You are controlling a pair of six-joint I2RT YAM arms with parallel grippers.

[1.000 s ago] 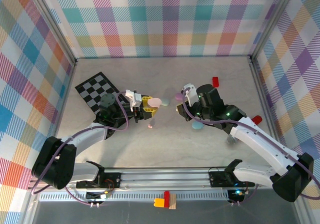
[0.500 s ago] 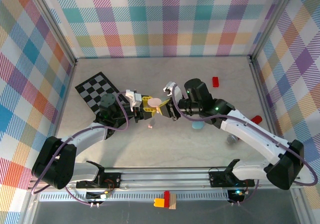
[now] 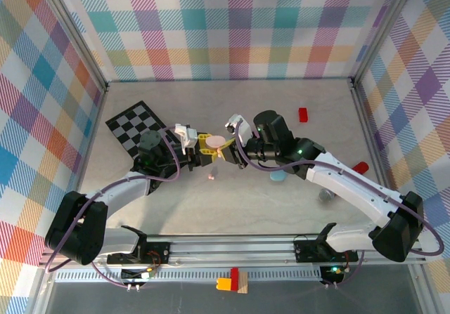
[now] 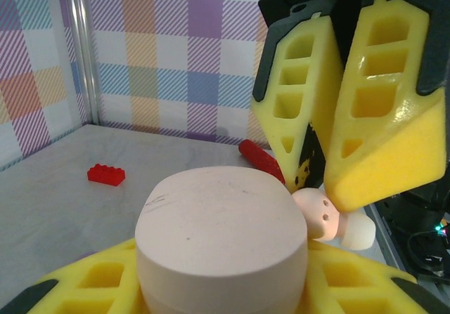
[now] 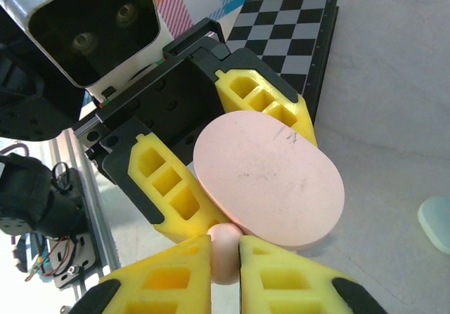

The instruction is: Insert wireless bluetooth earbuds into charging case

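I'm driving a robot test cell in a lab, not a lived-in room. An aluminium rail [image 3: 232, 247] runs along the near edge of a bare grey desk [image 3: 232, 208]. Bolted to it are the left arm [image 3: 119, 191] and right arm [image 3: 358, 191], both white with loose cables, and the left end effector [image 3: 213, 145] and right end effector [image 3: 229, 152] have yellow honeycombed fingers. Beyond the rail, metal posts [image 3: 84, 47] and pastel plaid panels [image 3: 232, 26] box the desk in. A checkerboard card [image 3: 137, 128] lies behind the rail's left half, and a red toy brick [image 3: 303, 114] behind its right.
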